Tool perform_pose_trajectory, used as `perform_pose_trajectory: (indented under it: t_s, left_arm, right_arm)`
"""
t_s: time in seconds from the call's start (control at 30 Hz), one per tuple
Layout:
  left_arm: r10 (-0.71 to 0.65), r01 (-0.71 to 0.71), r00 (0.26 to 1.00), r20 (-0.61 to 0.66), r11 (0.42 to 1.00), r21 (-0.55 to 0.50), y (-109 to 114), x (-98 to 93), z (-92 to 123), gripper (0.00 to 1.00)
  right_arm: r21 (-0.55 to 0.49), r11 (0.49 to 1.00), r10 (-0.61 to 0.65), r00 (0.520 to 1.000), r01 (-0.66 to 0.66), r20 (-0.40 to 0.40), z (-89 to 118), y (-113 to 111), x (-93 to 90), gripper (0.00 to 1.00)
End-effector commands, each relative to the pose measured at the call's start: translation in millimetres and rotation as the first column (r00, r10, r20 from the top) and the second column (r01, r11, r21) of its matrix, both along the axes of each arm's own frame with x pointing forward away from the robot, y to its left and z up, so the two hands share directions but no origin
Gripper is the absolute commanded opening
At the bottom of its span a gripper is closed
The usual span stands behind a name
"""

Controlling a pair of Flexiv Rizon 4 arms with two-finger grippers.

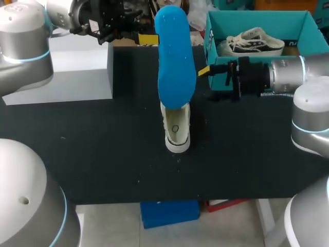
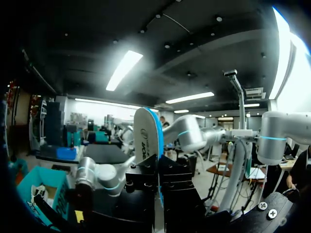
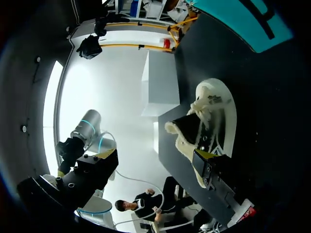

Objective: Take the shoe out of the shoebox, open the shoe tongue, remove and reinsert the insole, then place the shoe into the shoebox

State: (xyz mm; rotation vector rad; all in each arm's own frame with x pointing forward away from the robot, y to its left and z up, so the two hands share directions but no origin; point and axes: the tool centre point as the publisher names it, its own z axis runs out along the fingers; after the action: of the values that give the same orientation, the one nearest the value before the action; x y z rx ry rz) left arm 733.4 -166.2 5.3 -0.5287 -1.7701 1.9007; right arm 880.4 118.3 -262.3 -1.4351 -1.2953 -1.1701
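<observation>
Blue insole (image 1: 176,56) stands raised above the table (image 1: 103,154), clamped in the left end effector (image 2: 159,177). Right end effector (image 3: 155,155), fingers apart, hovers near the white shoe (image 1: 176,128).

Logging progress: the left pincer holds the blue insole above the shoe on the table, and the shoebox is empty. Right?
No: the head view shows another shoe in the shoebox. The left pincer does hold the insole above the table's shoe.

Black table (image 1: 103,154) bears a shoe (image 1: 177,131), teal shoebox (image 1: 257,20), white box (image 1: 77,67)
</observation>
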Motion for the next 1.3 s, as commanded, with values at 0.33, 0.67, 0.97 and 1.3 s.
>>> perform_pose_trajectory:
  t_s: [0.33,0.67,0.97,1.3]
  left_arm:
    - [0.125,-0.28,0.77,0.626,0.947,0.156,-17.2,-27.9,-23.0,0.0]
    - [0.142,-0.329,0.737,0.661,0.93,0.166,-19.0,-31.1,-33.3,0.0]
    - [0.142,-0.329,0.737,0.661,0.93,0.166,-19.0,-31.1,-33.3,0.0]
    - [0.155,-0.297,0.526,0.837,0.955,0.01,-17.9,-60.8,-81.7,0.0]
  right_arm:
    - [0.055,0.998,-0.009,1.0,0.008,0.009,-2.5,0.0,-2.9,1.0]
    - [0.055,0.998,-0.009,1.0,0.008,0.009,-2.5,0.0,-2.9,1.0]
    - [0.055,0.998,-0.009,1.0,0.008,0.009,-2.5,0.0,-2.9,1.0]
    - [0.055,0.998,-0.009,1.0,0.008,0.009,-2.5,0.0,-2.9,1.0]
